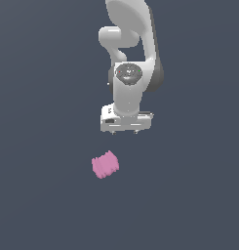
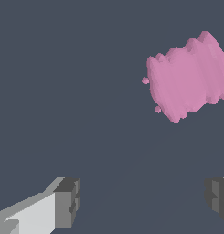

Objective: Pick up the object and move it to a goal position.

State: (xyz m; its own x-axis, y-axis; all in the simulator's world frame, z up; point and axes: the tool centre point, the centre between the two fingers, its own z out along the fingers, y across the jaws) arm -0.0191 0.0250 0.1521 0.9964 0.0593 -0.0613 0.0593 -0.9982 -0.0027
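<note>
Ahead of the fingertips and outside the gap between them, lying on the dark grey ground (image 1: 43, 205): the object (image 1: 105, 164), a small pink lump, matte, with ribbed and bumpy sides. Touching neither finger, and being held by nothing. In the wrist view, showing again as a wide pink block (image 2: 189, 77) with wavy ridges and a few tiny bumps at one edge, and running partly out of the picture. Sitting there closer to the finger that is only partly in view than to the other finger, the one showing its white body behind the grey pad. Not standing between the pads, but beyond them and off to that side.

Hanging apart from the object, the white gripper (image 1: 125, 131), pointing down at the ground. Keeping its fingers (image 2: 66, 203) spread wide and released, with bare dark ground filling the whole space between the two grey pads (image 2: 143, 199). Gripping nothing.

In the exterior view, sitting toward the exterior view's left of the fingertips and lower in the picture, with a clear strip of ground between lump and fingers. Cannot tell from these views how high the fingertips are hanging over the ground.

Rising behind the gripper, the white arm (image 1: 133, 44), bending at its upper joint.
</note>
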